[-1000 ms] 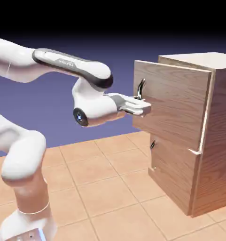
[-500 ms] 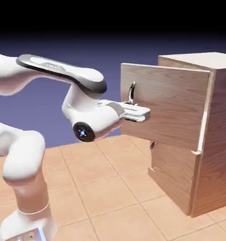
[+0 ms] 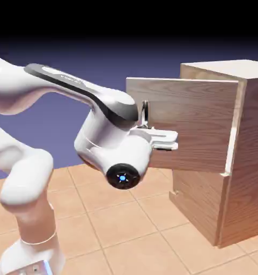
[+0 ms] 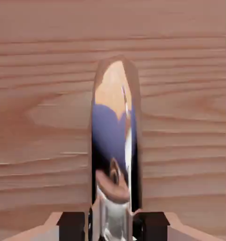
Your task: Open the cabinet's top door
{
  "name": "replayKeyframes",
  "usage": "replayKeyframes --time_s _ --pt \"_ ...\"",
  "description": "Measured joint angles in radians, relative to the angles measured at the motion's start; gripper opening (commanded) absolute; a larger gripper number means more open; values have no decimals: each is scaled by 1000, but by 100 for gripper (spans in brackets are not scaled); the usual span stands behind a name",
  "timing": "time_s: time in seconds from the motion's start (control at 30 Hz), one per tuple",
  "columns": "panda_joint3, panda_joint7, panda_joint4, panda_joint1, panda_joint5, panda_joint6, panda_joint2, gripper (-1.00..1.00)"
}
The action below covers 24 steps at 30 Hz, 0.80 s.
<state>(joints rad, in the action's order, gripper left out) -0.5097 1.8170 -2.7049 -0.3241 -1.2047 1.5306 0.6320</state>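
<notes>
A tall, boxy cabinet of light-brown wood grain [image 3: 249,156] stood at the exterior view's right, on a floor of square orange-tan tiles [image 3: 120,225]. Its upper door, a broad flat wood-grain panel [image 3: 192,123], was swung out from the cabinet's front, with a bright gap along its edge nearest the cabinet. A curved, shiny metal handle [image 3: 145,111] stood upright near the door's opposite edge. Below the door, part of the shorter wood-grain lower panel [image 3: 199,196] showed.

A white robot arm with black trim [image 3: 107,115] reached in from the exterior view's left, its white two-finger hand [image 4: 113,228] at the lower part of the handle. In the hand view, the two dark fingertips stood narrowly apart, closed on the handle, one on each side of it. The handle's glossy surface mirrored patches of tan and blue, and horizontal wood grain filled most of the view behind it.
</notes>
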Motion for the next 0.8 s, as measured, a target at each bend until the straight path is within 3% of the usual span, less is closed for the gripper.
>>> replayKeyframes --time_s 0.17,0.37,0.8 --pt "-140 -44 152 69 124 -190 -153 -100" --pt "-326 2 159 285 190 -107 -78 -100" --pt "-665 -207 532 507 254 -626 -539 -100"
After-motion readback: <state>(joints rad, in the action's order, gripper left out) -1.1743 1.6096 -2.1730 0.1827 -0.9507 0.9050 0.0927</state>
